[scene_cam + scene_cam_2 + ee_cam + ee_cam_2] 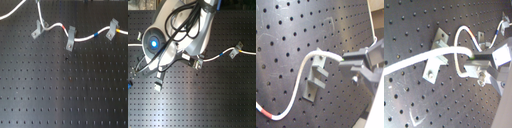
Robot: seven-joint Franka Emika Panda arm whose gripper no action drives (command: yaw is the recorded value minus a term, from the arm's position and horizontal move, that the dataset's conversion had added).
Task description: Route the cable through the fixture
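The white cable (82,38) runs across the black board with red, blue and yellow bands. It passes through the middle clip (70,39) and the right clip (113,28). The fixture (37,31) is the left slanted grey clip, and the cable rises steeply beside its top. In the first wrist view my gripper (346,61) is shut on the cable (301,75), which arcs over the fixture (315,77). In the second wrist view the gripper (473,60) holds the cable (419,62) looped just beside the fixture (438,52). The arm hides the gripper in the second exterior view.
The perforated black board (65,90) spreads out under everything. The arm's body (173,35) covers the second exterior view's upper left. Beyond it show the middle clip and the right clip.
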